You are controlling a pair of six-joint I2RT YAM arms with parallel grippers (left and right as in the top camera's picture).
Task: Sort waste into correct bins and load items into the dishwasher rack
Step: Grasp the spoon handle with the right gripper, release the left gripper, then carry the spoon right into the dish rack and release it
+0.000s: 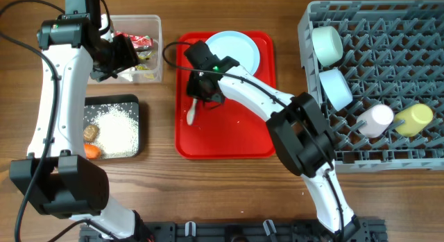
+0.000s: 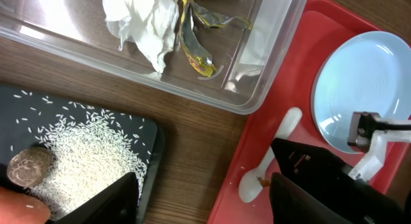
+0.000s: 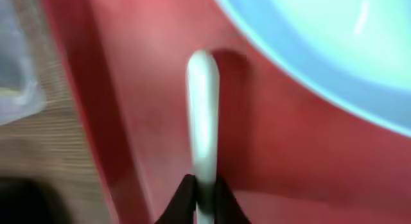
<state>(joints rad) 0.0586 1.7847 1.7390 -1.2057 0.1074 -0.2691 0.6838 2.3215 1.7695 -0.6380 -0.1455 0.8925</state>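
My right gripper is shut on the handle of the white spoon, which lies on the red tray beside the light blue plate. My left gripper is open and empty, over the gap between the clear tub and the black tray. The tub holds crumpled tissue and wrappers. The black tray holds rice, a brown lump and a carrot.
The grey dishwasher rack stands at the right with an off-white bowl, a light blue bowl, a pink cup and a yellow cup in it. Bare wood lies between the red tray and the rack.
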